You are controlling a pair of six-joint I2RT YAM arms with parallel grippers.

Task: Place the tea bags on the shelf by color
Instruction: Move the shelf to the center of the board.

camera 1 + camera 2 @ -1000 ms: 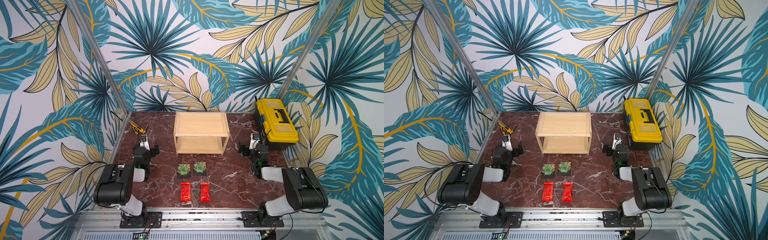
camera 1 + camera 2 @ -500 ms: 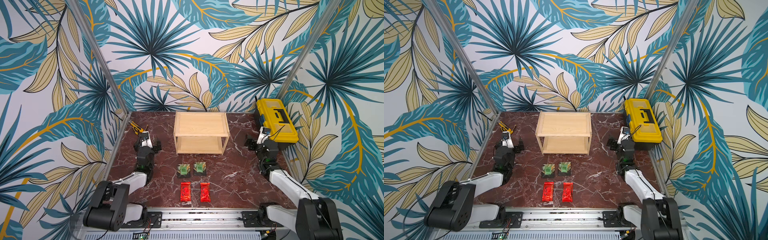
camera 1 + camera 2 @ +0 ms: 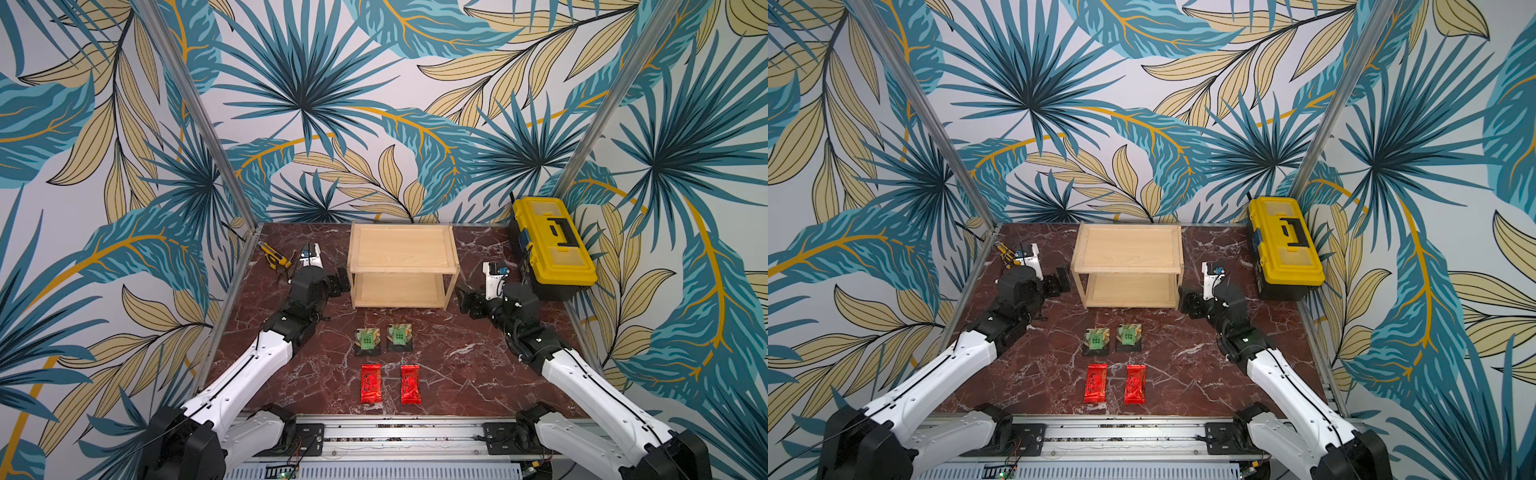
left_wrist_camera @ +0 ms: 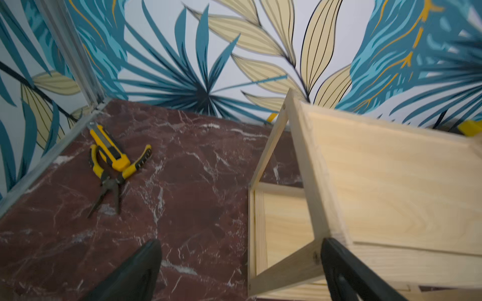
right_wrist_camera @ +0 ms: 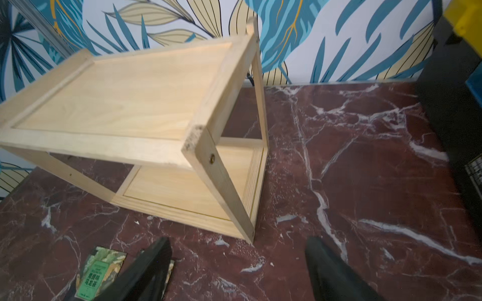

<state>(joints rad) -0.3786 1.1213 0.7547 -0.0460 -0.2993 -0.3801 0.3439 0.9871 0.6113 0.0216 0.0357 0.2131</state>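
Sorting has not begun, by the look of it: all four tea bags lie flat on the dark red, white-veined marble counter (image 3: 457, 357) in the lower middle of both top views, apart from both arms. The two green tea bags (image 3: 367, 340) (image 3: 400, 336), squarish foil with a black edge, sit side by side just below the shelf (image 3: 402, 266); the two red tea bags (image 3: 370, 382) (image 3: 410, 383), narrow and glossy, lie nearer the bottom edge. The shelf, pale bare wood with thin posts and a rimmed top tray, stands centre frame with both tiers bare. The left gripper (image 3: 341, 279) hangs beside the shelf's left side, fingers spread wide, holding nothing; the right gripper (image 3: 468, 304) hangs by its right side, fingers also apart and holding nothing. Next, I judge, both arms must close in on the shelf and move it.
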